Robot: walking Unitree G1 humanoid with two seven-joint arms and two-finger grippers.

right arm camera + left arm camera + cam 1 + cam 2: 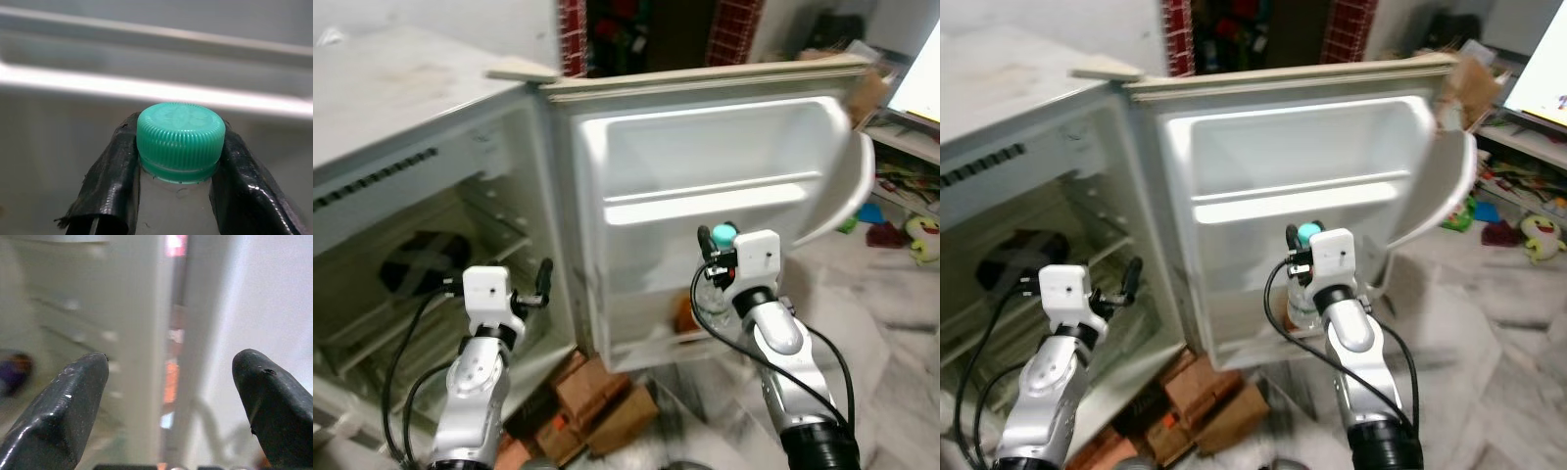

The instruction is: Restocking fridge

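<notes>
The small fridge point(401, 108) stands open, its door point(705, 147) swung out to face me. My right gripper point(717, 259) is shut on the neck of a clear bottle point(709, 294) with a teal cap point(181, 134). The bottle is upright, just in front of the door's lower shelf point(641, 338). In the right wrist view the black fingers point(110, 186) clamp both sides of the bottle just under the cap. My left gripper point(544, 279) is open and holds nothing. It hovers at the front edge of the fridge body, beside the hinge gap point(171, 377).
A dark round object point(421, 259) lies on an inner fridge shelf. An orange item point(683, 315) sits in the lower door shelf. Brown boxes point(597, 401) are piled on the floor under the door. Toys and clutter point(920, 235) lie at far right. A flat board point(521, 70) rests on the fridge top.
</notes>
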